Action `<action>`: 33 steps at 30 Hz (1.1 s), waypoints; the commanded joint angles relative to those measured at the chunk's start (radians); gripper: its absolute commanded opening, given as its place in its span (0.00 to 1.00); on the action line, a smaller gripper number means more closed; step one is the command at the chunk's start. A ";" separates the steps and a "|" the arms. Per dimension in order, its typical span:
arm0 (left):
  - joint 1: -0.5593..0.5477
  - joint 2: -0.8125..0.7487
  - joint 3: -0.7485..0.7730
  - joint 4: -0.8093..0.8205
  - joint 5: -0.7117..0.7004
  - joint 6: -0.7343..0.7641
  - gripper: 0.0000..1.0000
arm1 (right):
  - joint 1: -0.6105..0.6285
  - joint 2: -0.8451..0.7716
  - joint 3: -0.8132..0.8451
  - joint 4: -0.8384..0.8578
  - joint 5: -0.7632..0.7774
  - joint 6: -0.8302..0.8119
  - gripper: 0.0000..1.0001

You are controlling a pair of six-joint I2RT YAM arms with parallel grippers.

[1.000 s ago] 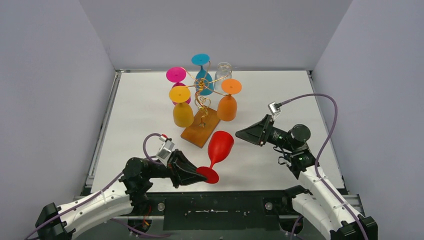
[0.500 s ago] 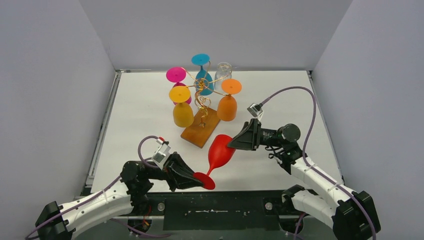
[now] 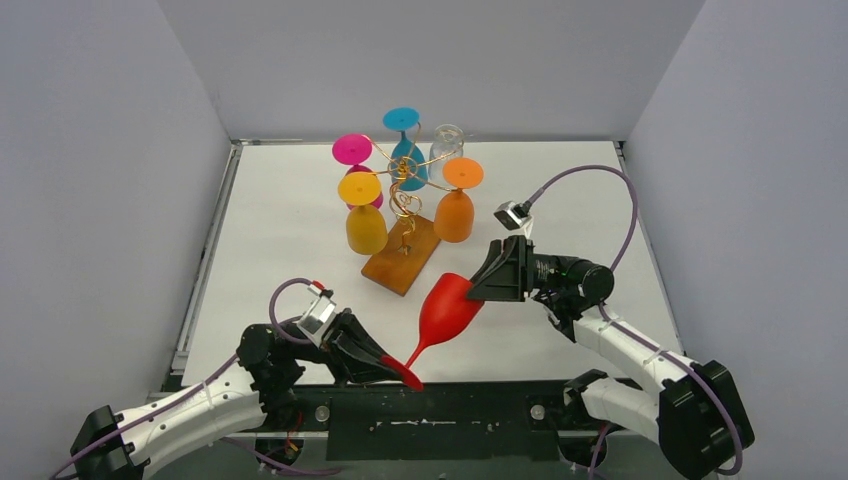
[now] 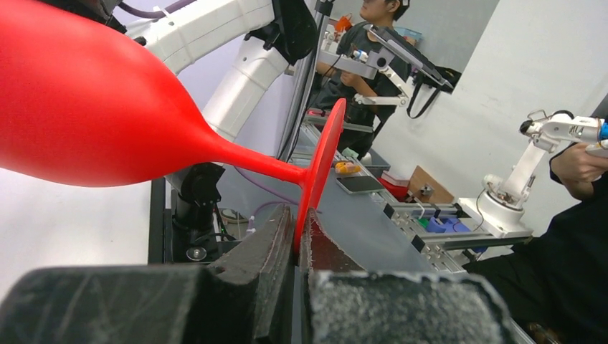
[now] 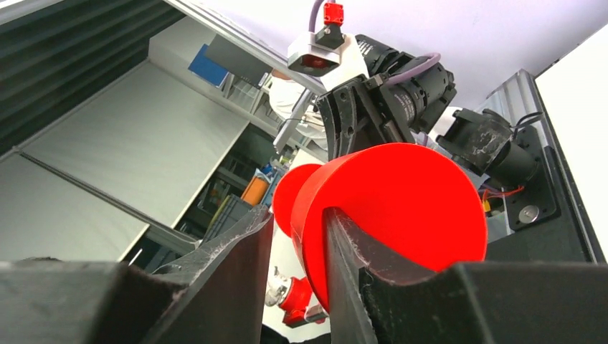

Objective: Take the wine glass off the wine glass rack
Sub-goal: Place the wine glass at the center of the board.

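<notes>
R arm [image 3: 600, 330] swung in, jaws astride red wine glass [image 3: 447, 308] rim.

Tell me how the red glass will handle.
Probably stiff and light: the red glass juts sideways, unbent, pinched at its foot by the left gripper. Likely rolls if laid down: round bowl, thin stem.

The top view looks down from above and behind the arm bases at its bottom edge, taking in the whole surface [image 3: 280, 230] from afar. The wrist views sit close behind the left gripper [image 4: 297, 240] and right gripper [image 5: 297, 244], looking along the fingers toward each other. All three share the red wine glass [image 3: 447, 308], huge in both wrist frames.
</notes>
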 commanded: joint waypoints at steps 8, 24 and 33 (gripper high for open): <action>0.009 0.006 0.031 -0.085 -0.052 0.044 0.00 | 0.015 -0.148 0.169 -0.609 -0.073 -0.442 0.04; 0.009 -0.044 0.108 -0.357 -0.150 0.136 0.47 | 0.015 -0.209 0.155 -0.747 -0.010 -0.563 0.00; 0.009 -0.126 0.215 -0.758 -0.303 0.309 0.78 | 0.015 -0.191 0.311 -1.407 0.110 -1.033 0.00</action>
